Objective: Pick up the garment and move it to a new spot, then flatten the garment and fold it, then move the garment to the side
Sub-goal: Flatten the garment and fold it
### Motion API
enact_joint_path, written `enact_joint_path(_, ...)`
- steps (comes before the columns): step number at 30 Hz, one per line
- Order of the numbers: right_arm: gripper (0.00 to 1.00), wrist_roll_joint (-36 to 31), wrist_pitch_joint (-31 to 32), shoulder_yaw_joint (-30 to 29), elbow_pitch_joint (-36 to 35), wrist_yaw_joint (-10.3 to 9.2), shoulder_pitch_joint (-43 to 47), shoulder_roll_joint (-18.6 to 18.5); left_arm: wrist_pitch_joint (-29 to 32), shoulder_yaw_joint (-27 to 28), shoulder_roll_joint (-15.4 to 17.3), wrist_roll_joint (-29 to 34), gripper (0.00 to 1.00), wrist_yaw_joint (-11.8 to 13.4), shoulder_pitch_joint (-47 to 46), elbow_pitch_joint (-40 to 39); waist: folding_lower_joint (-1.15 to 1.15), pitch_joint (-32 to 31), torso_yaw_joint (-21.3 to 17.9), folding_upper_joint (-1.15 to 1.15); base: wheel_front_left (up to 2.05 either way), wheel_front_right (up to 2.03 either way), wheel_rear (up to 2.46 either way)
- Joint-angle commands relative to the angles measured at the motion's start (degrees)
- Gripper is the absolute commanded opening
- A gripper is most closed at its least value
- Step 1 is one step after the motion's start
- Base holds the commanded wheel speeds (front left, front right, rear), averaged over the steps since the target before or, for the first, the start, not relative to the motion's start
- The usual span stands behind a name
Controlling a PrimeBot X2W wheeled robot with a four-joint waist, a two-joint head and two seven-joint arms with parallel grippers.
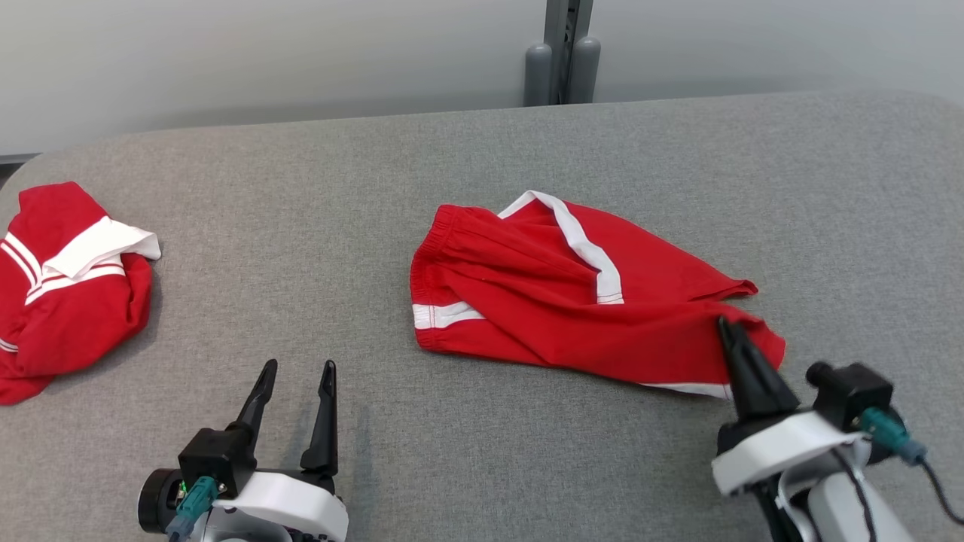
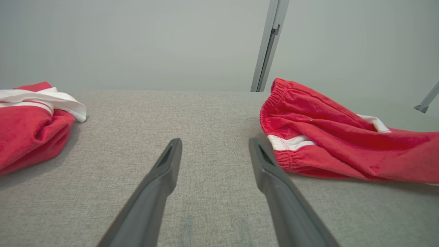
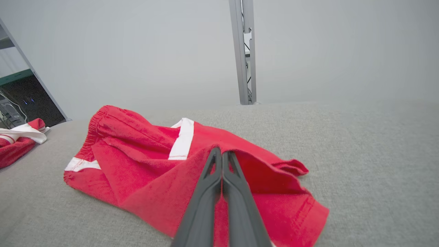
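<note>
The garment (image 1: 542, 301), red shorts with white stripes, lies crumpled at the middle of the grey table (image 1: 301, 188), waistband to the left. My right gripper (image 1: 727, 325) is shut on a fold of its right leg end, and the cloth bunches up around the fingertips. In the right wrist view the two fingers (image 3: 205, 192) press together with a ridge of the garment (image 3: 144, 164) pinched at the right gripper's (image 3: 222, 153) tips. My left gripper (image 1: 297, 366) stands open over bare table at the lower left, apart from the garment (image 2: 325, 144). Nothing sits in the left gripper (image 2: 214, 144).
A second red and white garment (image 1: 68, 301) lies bunched at the table's left edge, also seen as the second garment (image 2: 27, 137) in the left wrist view. A grey post (image 1: 561, 68) stands behind the table's far edge against a pale wall.
</note>
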Motion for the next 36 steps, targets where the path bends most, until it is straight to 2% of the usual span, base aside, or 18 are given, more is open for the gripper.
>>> enact_joint_path(1, 0.0, 0.93, 0.02, -0.41, -1.43, 0.01, -1.33, -1.05, -0.02, -0.12, 0.2, 0.06, 1.0, -0.09, 0.31, -0.06, 0.0, -0.35, -0.11, 0.0, 0.0, 0.0, 0.0)
enact_joint_path(4, 0.0, 1.35, 0.02, -0.52, -2.01, 0.01, -3.71, -2.57, -0.02, -0.57, 0.2, -0.15, 1.0, -0.05, 0.75, -0.06, 0.0, -0.54, 0.03, 0.0, 0.0, 0.0, 0.0)
enact_joint_path(8, 0.0, 1.14, 0.02, -1.16, 1.12, 0.01, -8.52, -5.27, -0.02, -1.47, 0.22, -0.43, 1.0, -0.24, -0.13, 0.07, 0.0, 0.48, 1.27, 0.0, 0.0, 0.0, 0.0)
enact_joint_path(17, 0.0, -0.78, 0.03, -6.18, 11.85, 0.01, -18.57, -9.06, -0.02, -3.03, 0.19, -0.78, 1.0, -0.02, -2.67, -0.11, 0.0, 4.85, 5.33, 0.0, 0.0, 0.0, 0.0)
enact_joint_path(18, 0.0, -1.82, 0.02, -7.25, 15.72, 0.01, -20.53, -9.57, -0.02, -3.52, 0.2, -0.95, 1.0, -0.04, -3.24, -0.18, 0.0, 5.96, 6.3, 0.0, 0.0, 0.0, 0.0)
enact_joint_path(19, 0.2, -2.28, 0.02, -7.72, 17.96, 0.01, -21.51, -9.75, -0.02, -3.69, 0.21, -1.04, 1.0, 0.04, -3.46, -0.2, 0.0, 6.49, 6.67, 0.0, 0.0, 0.0, 0.0)
enact_joint_path(20, 0.63, -2.65, 0.01, -8.15, 19.97, 0.0, -22.44, -9.75, -0.02, -3.8, 0.19, -1.08, 1.0, 0.09, -3.69, -0.28, 0.0, 6.8, 6.9, 0.0, 0.0, 0.0, 0.0)
enact_joint_path(21, 0.63, -2.65, 0.01, -8.15, 19.97, 0.0, -22.44, -9.75, -0.02, -3.8, 0.19, -1.08, 1.0, 0.09, -3.69, -0.28, 0.0, 6.8, 6.9, 0.0, 0.0, 0.0, 0.0)
enact_joint_path(22, 1.0, -3.45, 0.02, -8.61, 21.5, 0.01, -23.34, -9.93, -0.02, -3.91, 0.18, -1.1, 1.0, 0.19, -3.85, -0.31, 0.0, 6.98, 7.05, 0.0, 0.0, 0.0, 0.0)
enact_joint_path(27, 1.0, -6.62, 0.02, -13.69, 22.69, 0.0, -23.79, -9.22, -0.02, -3.77, 0.18, -1.42, 1.0, 1.05, -4.74, -0.36, 0.0, 6.65, 6.5, 0.0, 0.0, 0.0, 0.0)
enact_joint_path(32, 1.0, -8.62, 0.03, -15.79, 16.1, 0.0, -18.71, -7.04, -0.02, -2.38, 0.2, -0.83, 1.0, 1.62, -4.11, -0.49, 0.0, 4.58, 4.57, 0.0, 0.0, 0.0, 0.0)
enact_joint_path(36, 1.0, -9.26, 0.02, -14.64, 10.0, 0.01, -12.38, -4.98, -0.02, -0.93, 0.22, -0.01, 1.0, 1.97, -2.98, -0.56, 0.0, 2.57, 2.91, 0.0, 0.0, 0.0, 0.0)
